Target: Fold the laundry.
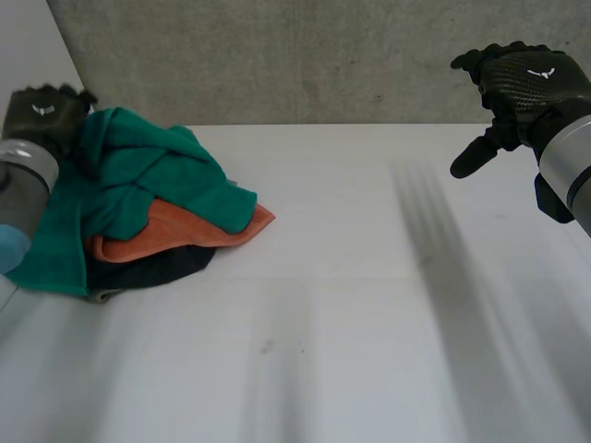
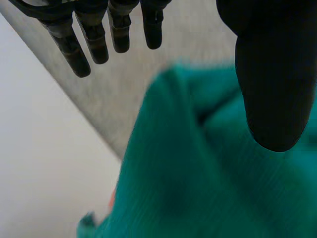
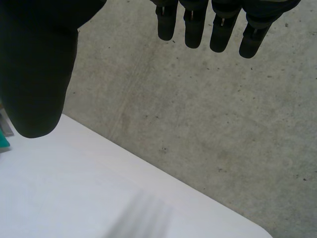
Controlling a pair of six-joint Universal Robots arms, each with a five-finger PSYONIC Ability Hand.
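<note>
A pile of laundry lies at the table's left: a green cloth (image 1: 138,180) on top, an orange cloth (image 1: 185,235) under it and a dark cloth (image 1: 148,272) at the bottom. My left hand (image 1: 44,115) hovers at the pile's far left edge, fingers (image 2: 84,47) straight and open, with the green cloth (image 2: 198,188) below its palm and nothing held. My right hand (image 1: 522,88) hangs open in the air at the table's far right, fingers (image 3: 198,29) straight and empty, far from the pile.
The white table (image 1: 369,314) stretches bare from the pile to the right. A grey concrete floor shows beyond the table's far edge.
</note>
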